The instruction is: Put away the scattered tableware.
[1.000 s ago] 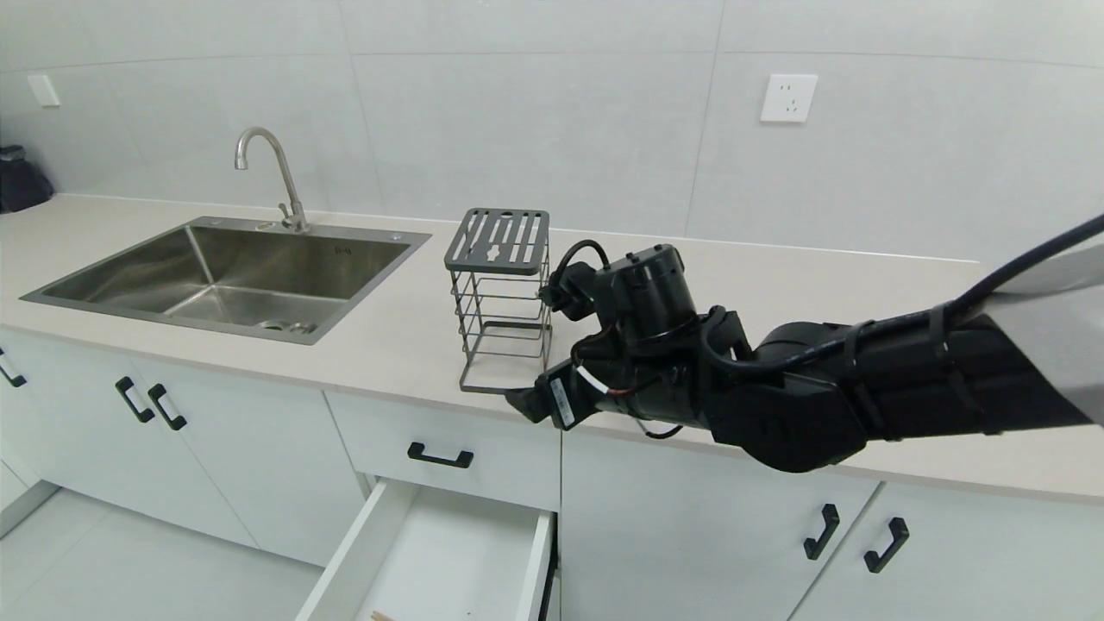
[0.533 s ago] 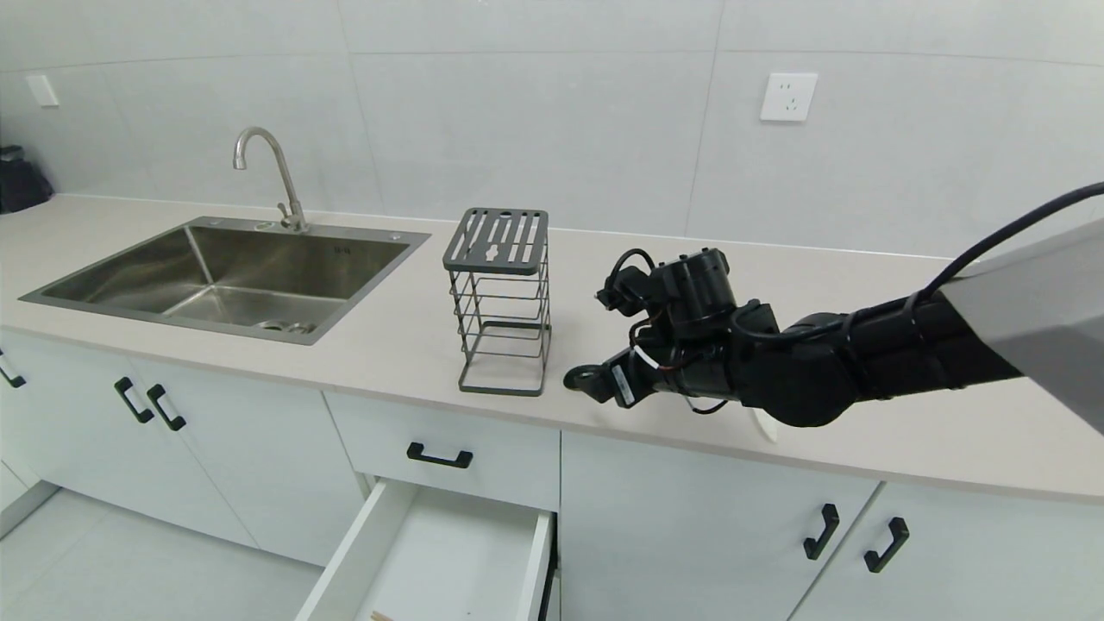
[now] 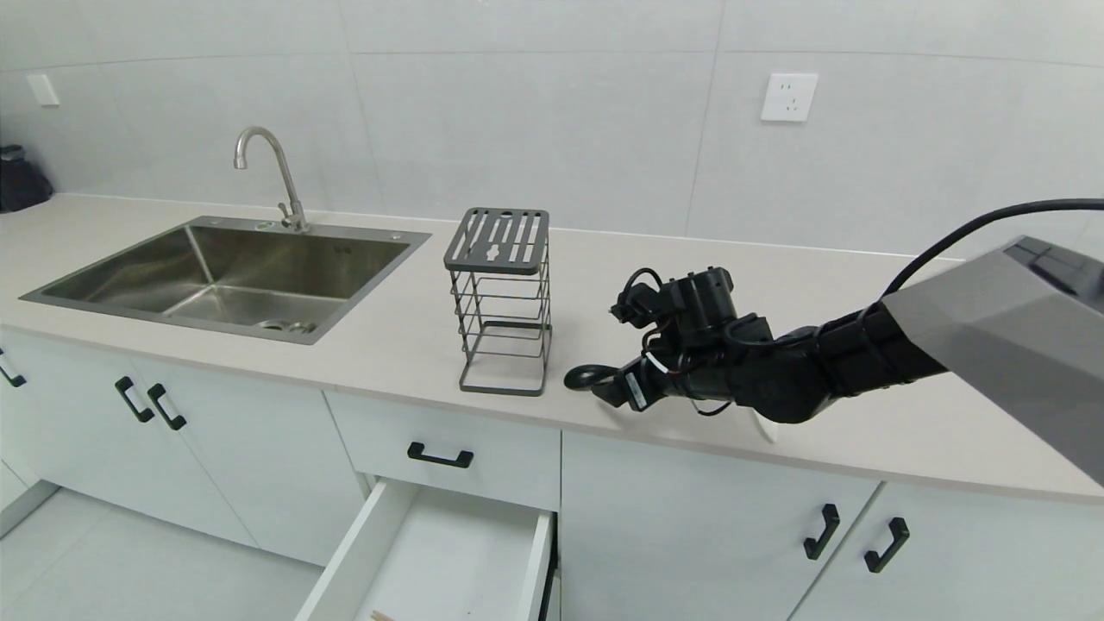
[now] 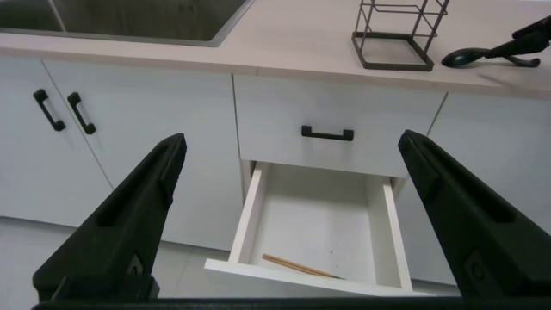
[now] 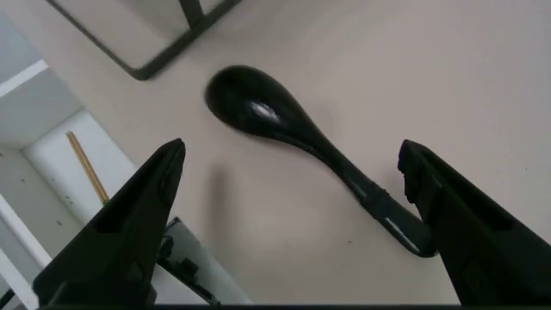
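A black spoon [image 3: 586,377] lies flat on the beige counter [image 3: 397,345], just right of the wire rack [image 3: 500,302]. In the right wrist view the spoon [image 5: 284,125] rests between the spread fingers of my right gripper [image 5: 291,155], which hovers open above it without touching. From the head camera, that right gripper [image 3: 623,392] sits at the spoon's handle end. My left gripper [image 4: 291,142] hangs open and holds nothing, in front of the cabinets above the open drawer [image 4: 323,228]. A wooden chopstick [image 4: 297,265] lies inside that drawer.
The steel sink [image 3: 224,276] with its tap is at the left. A white item [image 3: 763,424] shows partly under my right arm. The drawer [image 3: 431,561] juts out below the counter's front edge. Closed cabinet doors with black handles flank it.
My right arm has swung right, away from the rack's front, and lowered toward the counter. The black spoon now shows on the counter at the gripper's tip.
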{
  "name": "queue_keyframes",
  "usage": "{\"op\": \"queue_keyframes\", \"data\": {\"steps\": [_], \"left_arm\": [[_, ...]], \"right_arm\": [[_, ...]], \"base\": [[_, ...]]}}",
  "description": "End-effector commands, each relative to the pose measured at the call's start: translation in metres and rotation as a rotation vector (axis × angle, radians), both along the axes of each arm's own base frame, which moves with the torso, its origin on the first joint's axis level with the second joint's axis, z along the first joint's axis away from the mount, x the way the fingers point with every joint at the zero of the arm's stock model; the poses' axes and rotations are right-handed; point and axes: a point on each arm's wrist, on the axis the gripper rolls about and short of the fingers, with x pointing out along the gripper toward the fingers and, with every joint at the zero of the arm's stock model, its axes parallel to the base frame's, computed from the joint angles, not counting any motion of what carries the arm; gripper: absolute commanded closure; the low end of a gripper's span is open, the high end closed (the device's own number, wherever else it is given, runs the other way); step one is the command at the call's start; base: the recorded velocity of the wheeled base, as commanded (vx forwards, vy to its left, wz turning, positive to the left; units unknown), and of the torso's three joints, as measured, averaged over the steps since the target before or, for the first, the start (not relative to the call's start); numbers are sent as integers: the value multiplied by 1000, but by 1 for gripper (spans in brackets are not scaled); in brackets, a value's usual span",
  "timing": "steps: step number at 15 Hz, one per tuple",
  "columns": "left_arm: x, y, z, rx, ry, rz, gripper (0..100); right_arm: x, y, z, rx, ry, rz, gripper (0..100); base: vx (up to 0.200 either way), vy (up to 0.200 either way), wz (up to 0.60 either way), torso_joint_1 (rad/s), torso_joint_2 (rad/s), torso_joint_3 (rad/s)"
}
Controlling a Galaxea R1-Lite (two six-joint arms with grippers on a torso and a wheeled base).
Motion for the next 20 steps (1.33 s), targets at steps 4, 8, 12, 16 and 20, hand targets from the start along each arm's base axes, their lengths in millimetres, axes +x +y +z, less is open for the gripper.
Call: {"op": "queue_keyframes", "data": {"steps": [4, 8, 12, 16, 20], "left_arm": [[0, 0, 0, 0, 2, 0, 0], [0, 0, 0, 0, 2, -1, 0], [0, 0, 0, 0, 2, -1, 0], [0, 0, 0, 0, 2, -1, 0], [0, 0, 0, 0, 2, 0, 0]], "right_arm": [[9, 0, -19, -10, 31, -1, 0], [17, 5, -31, -8, 39, -6, 0], [23, 8, -38, -4, 41, -10, 0], [24, 9, -44, -10, 52, -10, 100], [24, 4, -41, -11, 50, -19, 100]], "base": [[0, 0, 0, 0, 0, 0], [0, 0, 0, 0, 0, 0], [0, 0, 0, 0, 0, 0], [0, 0, 0, 0, 0, 0], [0, 0, 0, 0, 0, 0]]}}
